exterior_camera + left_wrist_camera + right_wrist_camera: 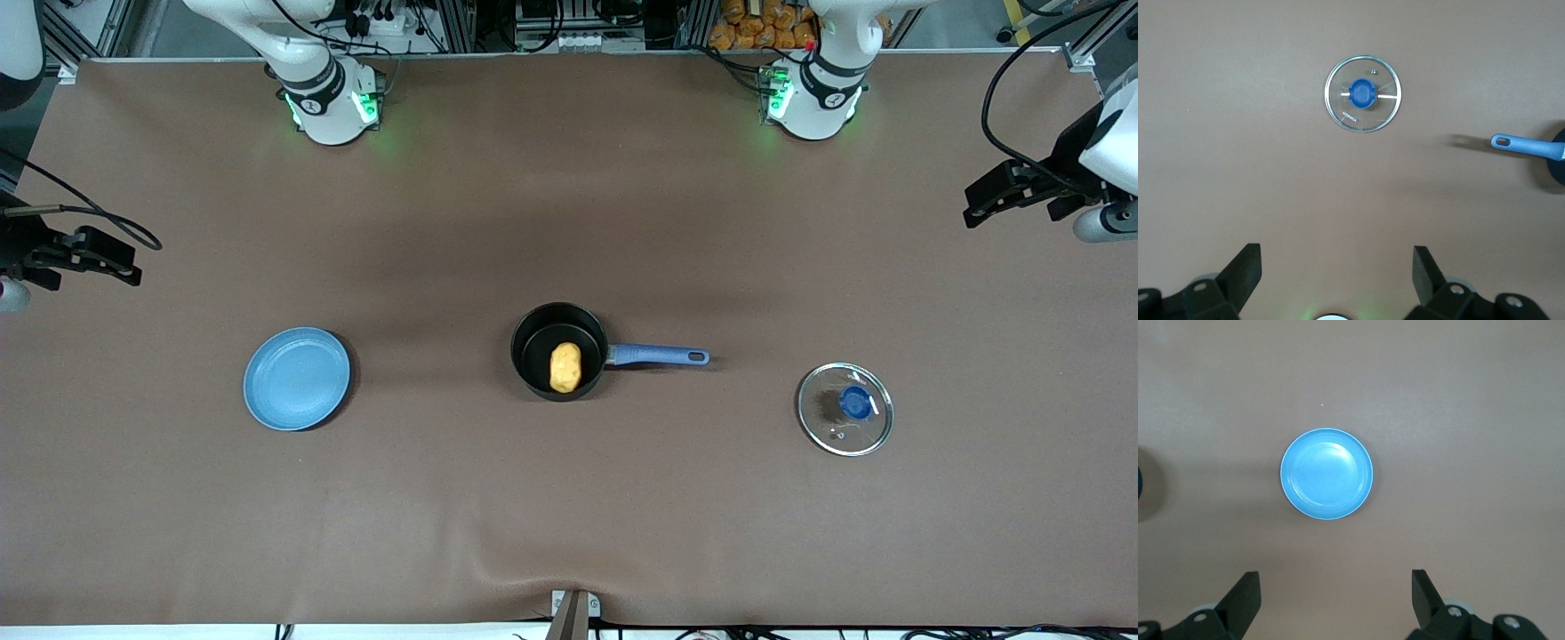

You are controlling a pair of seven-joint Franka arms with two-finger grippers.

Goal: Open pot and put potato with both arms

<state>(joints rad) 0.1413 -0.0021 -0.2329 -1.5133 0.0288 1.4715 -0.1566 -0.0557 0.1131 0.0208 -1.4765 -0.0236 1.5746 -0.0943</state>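
Observation:
The black pot (533, 348) with its blue handle (660, 356) stands uncovered in the middle of the table. The yellow-orange potato (565, 367) lies inside it. The glass lid (845, 409) with its blue knob lies flat on the table toward the left arm's end; it also shows in the left wrist view (1363, 93), as does the handle's tip (1525, 143). My left gripper (974, 210) (1336, 268) is open and empty, raised at its end of the table. My right gripper (133, 267) (1335, 590) is open and empty, raised over its end.
A flat light-blue plate (297, 379) lies empty toward the right arm's end, level with the pot; it shows in the right wrist view (1327, 474). Both arm bases stand along the table's edge farthest from the front camera.

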